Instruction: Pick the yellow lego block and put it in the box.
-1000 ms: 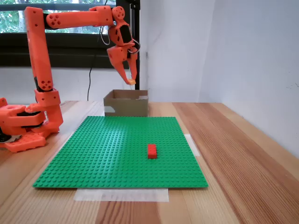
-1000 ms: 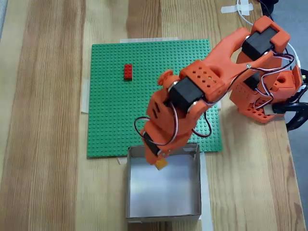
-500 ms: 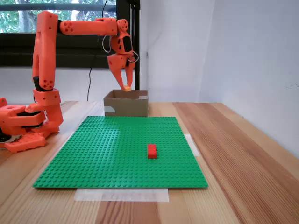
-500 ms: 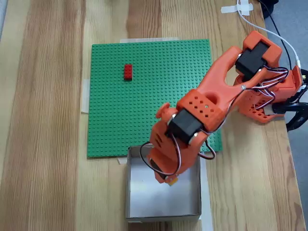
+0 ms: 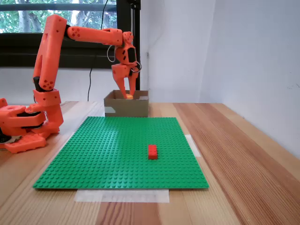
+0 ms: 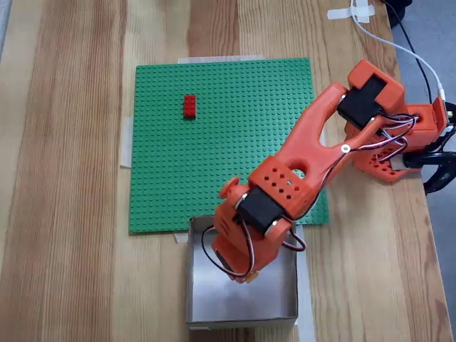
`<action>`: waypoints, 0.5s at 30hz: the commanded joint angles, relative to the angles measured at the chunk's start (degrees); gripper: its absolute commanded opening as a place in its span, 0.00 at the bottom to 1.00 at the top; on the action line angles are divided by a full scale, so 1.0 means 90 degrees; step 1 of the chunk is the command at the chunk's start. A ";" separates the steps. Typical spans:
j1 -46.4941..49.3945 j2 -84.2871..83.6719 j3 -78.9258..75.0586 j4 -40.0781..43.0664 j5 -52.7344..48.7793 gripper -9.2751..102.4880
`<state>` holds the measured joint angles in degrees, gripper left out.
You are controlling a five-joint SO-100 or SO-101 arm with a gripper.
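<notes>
Hovering above the box in the upper middle of a fixed view, the orange arm's gripper points straight down, its tips level with the box rim. The yellow lego block shows as a small orange-yellow spot pinched between the two closed-in fingers, just at the opening. In another fixed view, looking down, the box sits at the bottom centre of the frame and the gripper is over its interior; a sliver of the yellow lego block peeks out beneath the wrist.

Judging from this, the pickup and carry look done. What is left appears to be opening the fingers to let the brick fall into the box, then lifting away.

Counted: one arm, one gripper, one box, one yellow brick. One red lego brick lies alone on the green baseplate, in the lower middle of the side-on view and at upper left in the top-down view, well apart from the box. One baseplate rests on a wooden table.
</notes>
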<state>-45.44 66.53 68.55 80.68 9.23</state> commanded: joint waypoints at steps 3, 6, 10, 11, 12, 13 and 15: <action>0.0068 -0.0010 0.0117 -0.0186 -0.0068 0.08; 0.0068 -0.0039 0.0127 -0.0234 -0.0068 0.08; 0.0068 -0.0059 0.0186 -0.0264 -0.0068 0.08; 0.0068 -0.0059 0.0195 -0.0264 -0.0059 0.08; 0.0068 -0.0059 0.0215 -0.0244 -0.0059 0.08; 0.0068 -0.0059 0.0225 -0.0234 -0.0068 0.08; 0.0059 -0.0068 0.0244 -0.0225 -0.0078 0.08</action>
<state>-45.18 65.57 70.93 78.66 8.79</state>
